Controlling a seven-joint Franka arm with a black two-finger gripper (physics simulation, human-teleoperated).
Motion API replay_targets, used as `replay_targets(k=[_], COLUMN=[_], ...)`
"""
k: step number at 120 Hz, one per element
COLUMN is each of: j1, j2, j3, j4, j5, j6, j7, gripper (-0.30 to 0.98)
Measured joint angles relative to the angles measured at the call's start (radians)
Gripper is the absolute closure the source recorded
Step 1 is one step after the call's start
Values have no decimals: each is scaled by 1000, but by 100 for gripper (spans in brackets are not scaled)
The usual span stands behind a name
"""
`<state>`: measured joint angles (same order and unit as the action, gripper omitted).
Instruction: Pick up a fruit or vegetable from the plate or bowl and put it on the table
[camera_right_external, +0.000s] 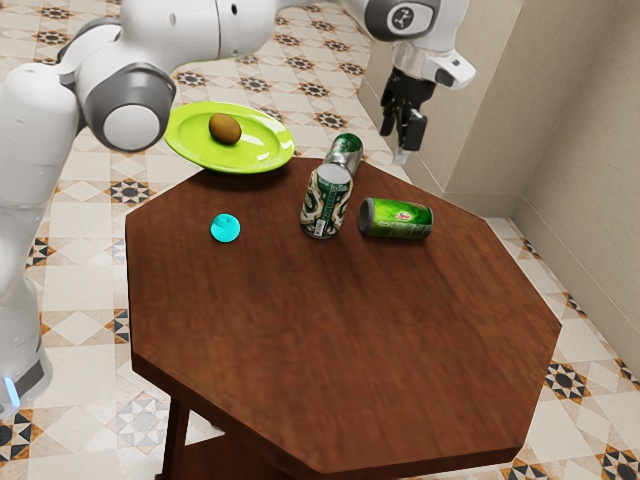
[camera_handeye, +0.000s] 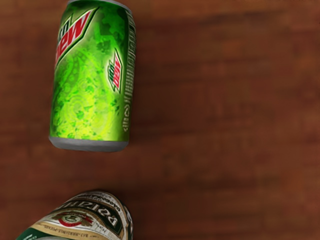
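Fruit (camera_right_external: 225, 128) on plate (camera_right_external: 262, 152)

We see on the table (camera_right_external: 330, 340) a cyan disc (camera_right_external: 225, 228), a lying can (camera_right_external: 398, 219), an upright can (camera_right_external: 326, 203) and a rear can (camera_right_external: 346, 147). Our gripper (camera_right_external: 399, 146) hangs above; how wide, we cannot tell. Beyond, the plate holds 1 fruit.

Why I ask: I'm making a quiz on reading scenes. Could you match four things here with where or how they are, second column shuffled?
Things
1. Plate
2. Brown oval item
3. Green can with red lettering
4. Tan-and-green can

Where or how
A. Lying on its side on the tabletop
B. Resting on the plate
C. Standing upright
D. Underneath the brown oval item

Right pairs
1-D, 2-B, 3-A, 4-C
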<state>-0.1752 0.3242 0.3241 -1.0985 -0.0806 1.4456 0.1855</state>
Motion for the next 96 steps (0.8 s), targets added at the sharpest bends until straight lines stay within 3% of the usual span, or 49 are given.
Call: replay_targets(k=[26,37,54,76,82,96], j1=[10,-19,-1,247,295,346], j2=[-10,-65,-25,-32,-56,-131], j3=[7,-22,-22,-16,36,263], j4=[0,2,-14,-89,-99,-173], j5=[-34,2,30,56,73,94], j6=[-8,-30,-46,-58,-76,-109], j7=[-11,-15,-17,23,46,125], gripper=[0,0,0,0,0,0])
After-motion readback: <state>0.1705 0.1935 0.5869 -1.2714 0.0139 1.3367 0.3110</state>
